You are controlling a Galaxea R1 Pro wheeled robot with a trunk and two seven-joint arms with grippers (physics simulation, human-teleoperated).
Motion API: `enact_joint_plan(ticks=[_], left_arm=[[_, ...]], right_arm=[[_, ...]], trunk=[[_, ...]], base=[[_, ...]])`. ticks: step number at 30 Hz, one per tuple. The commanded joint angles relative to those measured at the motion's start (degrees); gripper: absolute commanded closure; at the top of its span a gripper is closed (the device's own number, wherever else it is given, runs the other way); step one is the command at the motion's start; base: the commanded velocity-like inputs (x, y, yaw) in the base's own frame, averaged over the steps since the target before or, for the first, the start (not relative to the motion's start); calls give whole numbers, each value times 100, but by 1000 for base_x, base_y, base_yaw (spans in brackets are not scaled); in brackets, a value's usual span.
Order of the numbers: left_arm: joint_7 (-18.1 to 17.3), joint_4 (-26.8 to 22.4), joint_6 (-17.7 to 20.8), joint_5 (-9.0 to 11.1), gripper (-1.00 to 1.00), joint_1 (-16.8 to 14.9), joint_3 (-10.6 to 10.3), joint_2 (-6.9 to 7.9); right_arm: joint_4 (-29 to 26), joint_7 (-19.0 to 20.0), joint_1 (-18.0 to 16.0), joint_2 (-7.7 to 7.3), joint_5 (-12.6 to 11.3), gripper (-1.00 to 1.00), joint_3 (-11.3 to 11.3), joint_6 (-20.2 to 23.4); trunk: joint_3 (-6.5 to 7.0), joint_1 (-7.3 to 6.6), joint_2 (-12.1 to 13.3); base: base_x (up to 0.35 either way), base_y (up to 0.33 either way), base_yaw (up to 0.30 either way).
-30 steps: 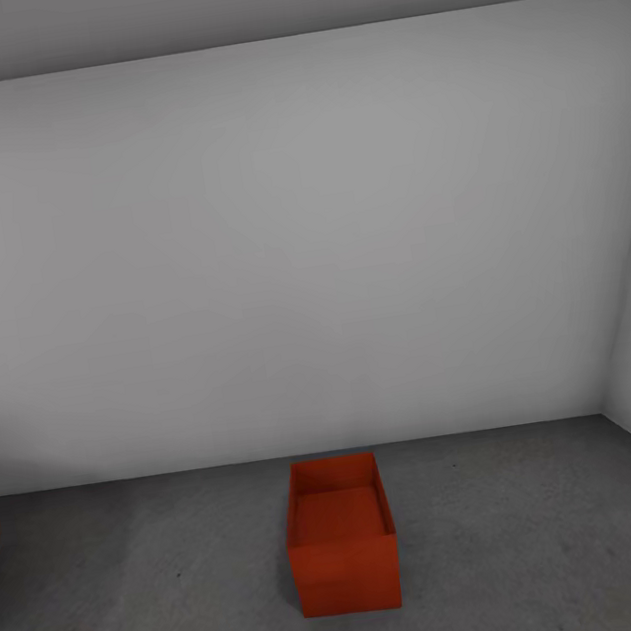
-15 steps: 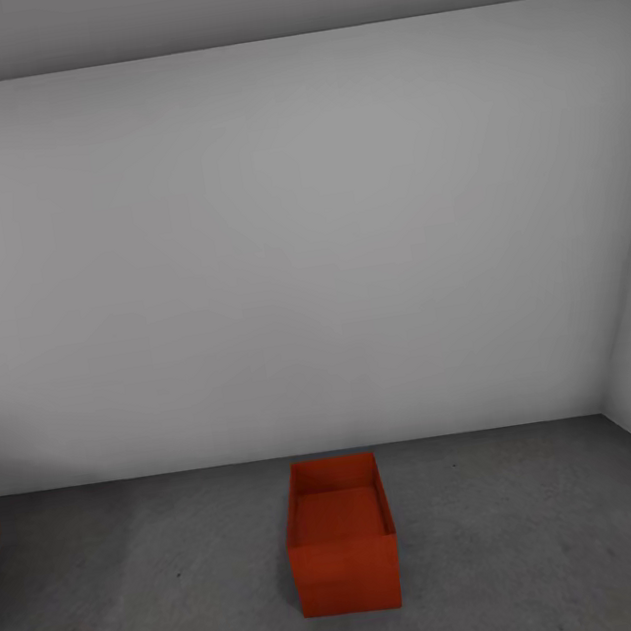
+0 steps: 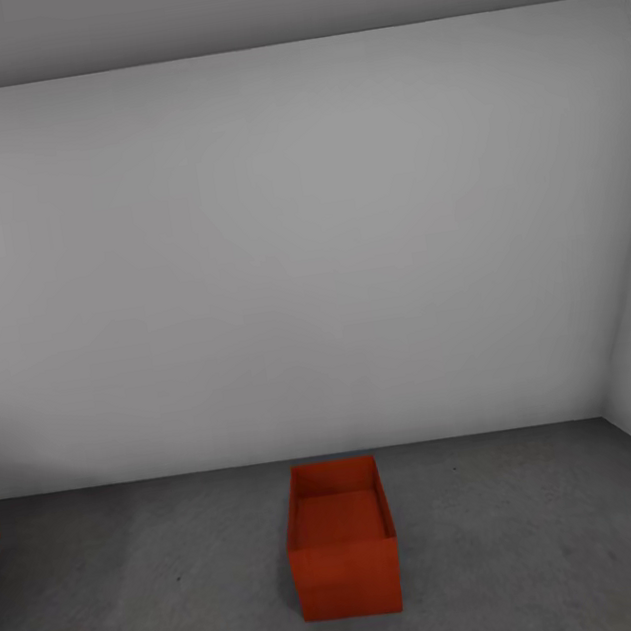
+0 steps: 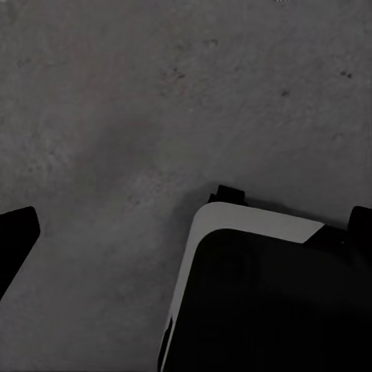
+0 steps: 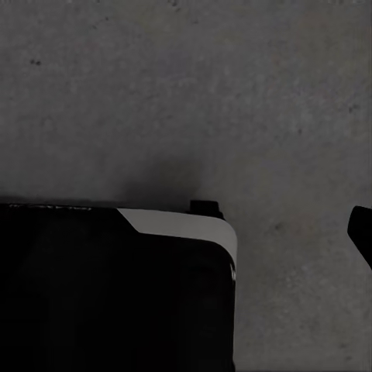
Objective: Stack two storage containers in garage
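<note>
Containers [image 3: 343,552]: red-orange open-topped box form, upright on the floor; a faint seam across the near face and an inner ledge suggest two stacked, though that cannot be told for sure.
Position: low centre of the head view, long axis running toward the back wall, standing just clear of it.
Floor [image 3: 552,543]: dark grey, mottled, concrete-like, under and all around the box.
Garage [image 3: 305,246]: pale grey walls meeting at a corner to the right, grey ceiling strip above.
</note>
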Motion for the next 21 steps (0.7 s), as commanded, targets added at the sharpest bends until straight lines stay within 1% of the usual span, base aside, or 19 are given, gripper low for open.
enact_joint_plan(ticks=[1, 21], left_arm=[[11, 1, -12, 52, -100, 1, -47, 1], [9, -6, -52, 52, -100, 5, -49, 32]], right_arm=[[19, -29, -5, 1, 55, -100, -23, -31], [19, -29, 0, -3, 48, -100, -23, -11]], trunk=[[8, 2, -2], [172, 2, -2]], base=[[0, 0, 0], [0, 0, 0]])
